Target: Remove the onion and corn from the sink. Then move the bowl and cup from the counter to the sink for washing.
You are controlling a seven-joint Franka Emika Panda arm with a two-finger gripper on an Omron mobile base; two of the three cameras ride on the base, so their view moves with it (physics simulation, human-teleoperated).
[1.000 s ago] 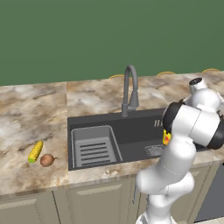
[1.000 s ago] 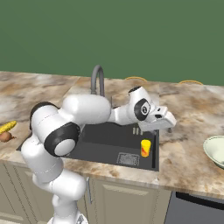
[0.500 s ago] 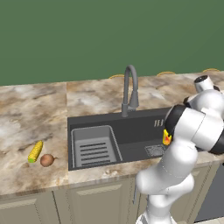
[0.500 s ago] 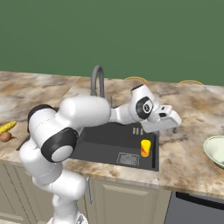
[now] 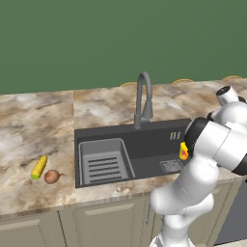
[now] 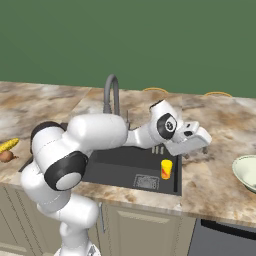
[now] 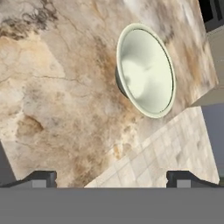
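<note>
The gripper [image 6: 200, 145] hangs empty over the worktop [image 6: 220, 120] right of the sink [image 6: 120, 167], jaws spread wide. In the left base view the arm hides part of the cup [image 5: 184, 151]; corn [image 5: 39, 167] and onion [image 5: 51, 176] lie near the worktop's front edge. The right base view's edge crops the bowl [image 6: 246, 172]. In the hand view the bowl sits near the worktop's corner.

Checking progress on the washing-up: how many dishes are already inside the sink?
1. The cup stands upright in the sink, near its drain. The bowl sits on the counter, right of the sink.
</note>
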